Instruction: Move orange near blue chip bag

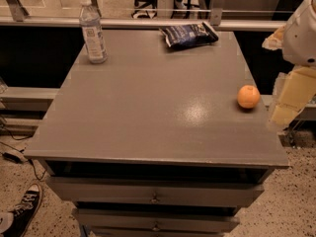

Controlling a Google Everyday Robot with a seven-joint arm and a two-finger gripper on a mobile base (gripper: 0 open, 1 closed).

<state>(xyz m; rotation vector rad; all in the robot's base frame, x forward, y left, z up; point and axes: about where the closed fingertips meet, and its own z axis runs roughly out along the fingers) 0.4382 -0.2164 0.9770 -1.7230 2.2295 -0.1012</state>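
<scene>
The single camera looks down from high on the near side of the table (148,117), tilted forward, so the far edge lies at the top and the drawer fronts (155,194) at the bottom. It sits fairly near, with the tabletop filling most of the view. The gripper (285,110) enters at the right edge.
</scene>
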